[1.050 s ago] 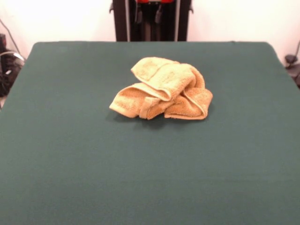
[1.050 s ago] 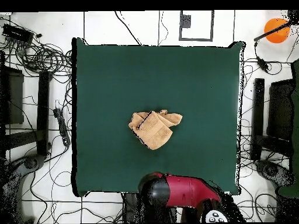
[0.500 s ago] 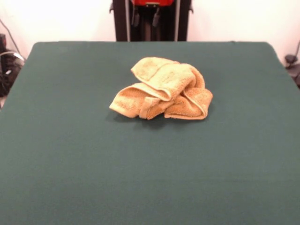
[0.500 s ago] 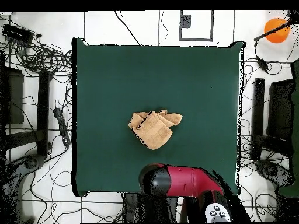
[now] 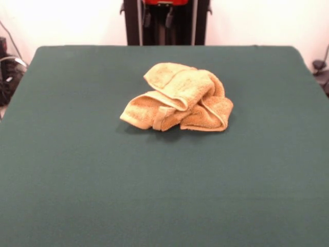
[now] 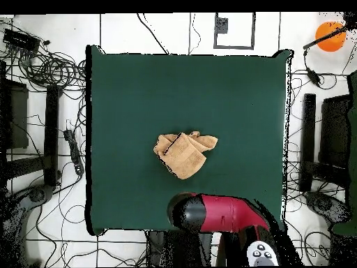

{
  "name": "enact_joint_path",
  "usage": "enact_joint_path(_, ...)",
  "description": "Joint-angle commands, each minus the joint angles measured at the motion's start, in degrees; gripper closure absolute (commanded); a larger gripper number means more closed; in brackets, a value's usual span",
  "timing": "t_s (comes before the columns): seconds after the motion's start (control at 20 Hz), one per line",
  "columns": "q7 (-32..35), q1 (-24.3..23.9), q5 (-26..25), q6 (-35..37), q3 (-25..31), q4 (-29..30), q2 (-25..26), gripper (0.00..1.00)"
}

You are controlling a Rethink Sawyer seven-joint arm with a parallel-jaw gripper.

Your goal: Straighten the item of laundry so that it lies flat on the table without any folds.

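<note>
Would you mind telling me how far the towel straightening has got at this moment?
Nothing looks done yet: the towel sits as a crumpled heap near the middle of the table, with several folds and rolled edges stacked on each other. Nothing is in hand either; in the overhead view the red arm reaches over the table's edge near the base, apart from the towel, and its hand is not visible. All the spreading flat remains.
</note>
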Motion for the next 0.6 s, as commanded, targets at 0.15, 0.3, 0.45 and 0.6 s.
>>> enact_joint_path(0.15, 2.5, 1.1, 3.1, 15.3, 6.2, -12.9, 3.4, 0.00)
enact_joint_path(0.3, 3.1, 1.3, 2.6, 17.0, 6.2, -15.2, 4.6, 0.00)
enact_joint_path(0.45, 3.3, 1.4, 2.7, 20.0, 6.4, -17.7, 5.5, 0.00)
enact_joint_path(0.6, 3.5, 1.5, 2.8, 20.7, 6.5, -18.6, 6.0, 0.00)
